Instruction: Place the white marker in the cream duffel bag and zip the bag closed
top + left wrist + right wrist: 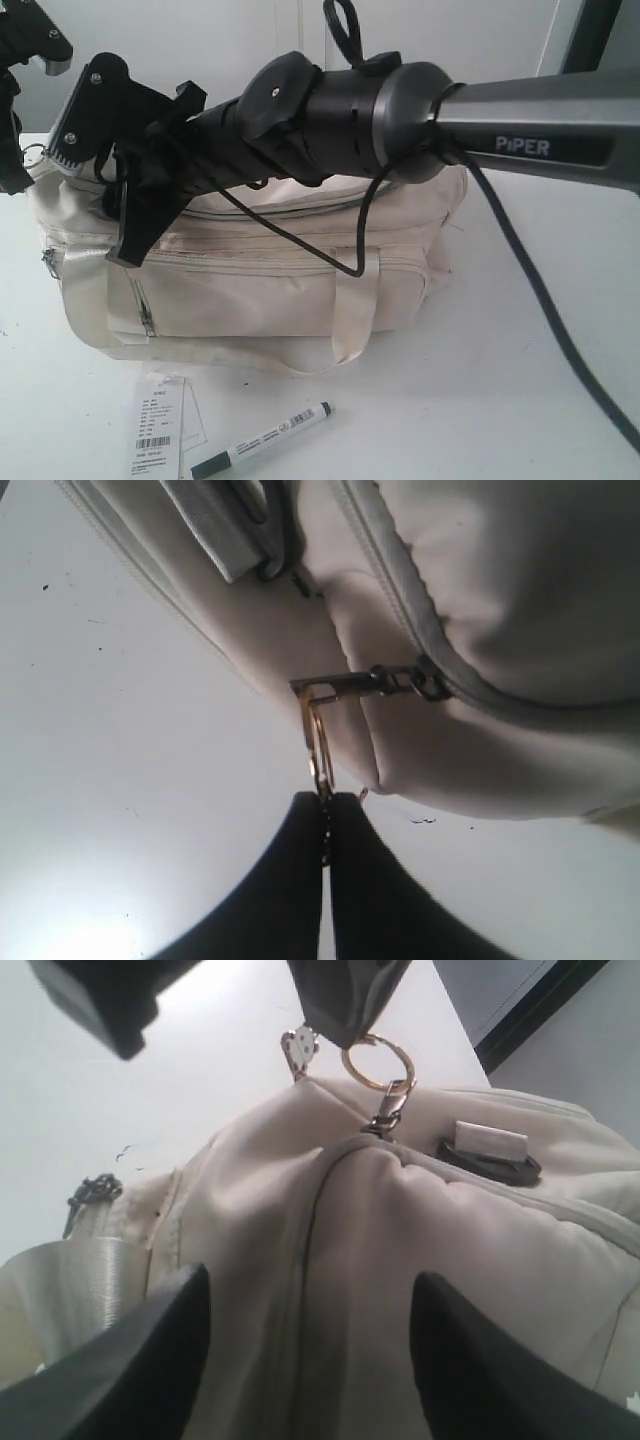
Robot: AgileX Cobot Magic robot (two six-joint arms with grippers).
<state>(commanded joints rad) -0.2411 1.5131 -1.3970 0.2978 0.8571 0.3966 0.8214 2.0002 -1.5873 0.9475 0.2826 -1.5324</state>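
White table [580, 250] bearing the cream duffel bag [260, 290] at centre-left. Nearer, the white marker [262, 439] lies flat and diagonal, a paper barcode tag [156, 430] just left of it.

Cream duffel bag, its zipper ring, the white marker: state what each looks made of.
Cream duffel bag: soft fabric with a faint sheen, creasing and sagging; perhaps nylon or coated canvas. Zipper ring: polished gold-toned metal, shown by its bright reflections. White marker: smooth barrel with printed text and a black cap, likely plastic.
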